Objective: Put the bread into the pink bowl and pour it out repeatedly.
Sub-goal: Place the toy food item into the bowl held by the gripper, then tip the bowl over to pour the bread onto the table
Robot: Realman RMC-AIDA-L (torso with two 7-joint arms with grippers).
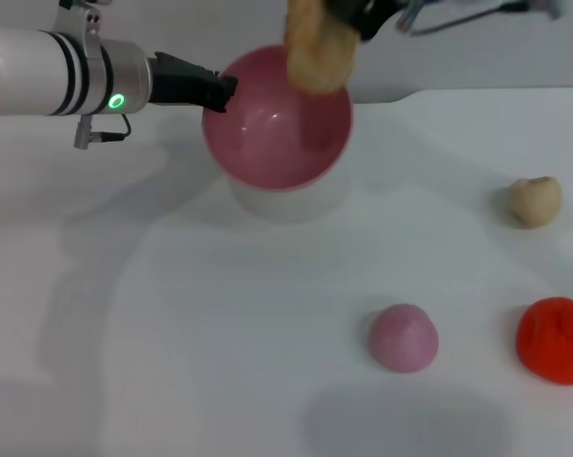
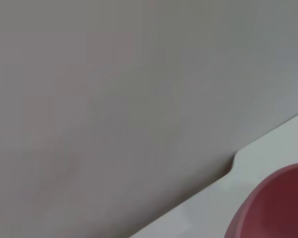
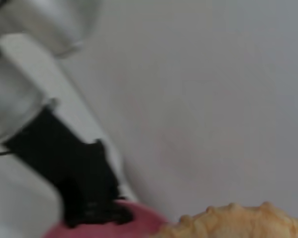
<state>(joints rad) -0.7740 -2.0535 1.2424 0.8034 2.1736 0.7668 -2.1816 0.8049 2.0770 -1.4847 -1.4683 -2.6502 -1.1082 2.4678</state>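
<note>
The pink bowl [image 1: 277,124] is held off the white table, tilted so its opening faces me; its shadow lies on the table below. My left gripper [image 1: 220,92] is shut on the bowl's left rim. My right gripper [image 1: 363,17] is at the top edge, shut on the bread [image 1: 318,48], a tan ridged loaf hanging upright just above the bowl's far rim. The right wrist view shows the bread [image 3: 238,223], the bowl rim [image 3: 139,220] and the left gripper [image 3: 89,198] on that rim. The left wrist view shows a part of the bowl [image 2: 277,208].
A small beige lump [image 1: 535,201] lies at the right. A solid pink dome [image 1: 403,337] and a red-orange lump [image 1: 555,340] lie at the front right. The table's back edge [image 1: 477,90] runs behind the bowl.
</note>
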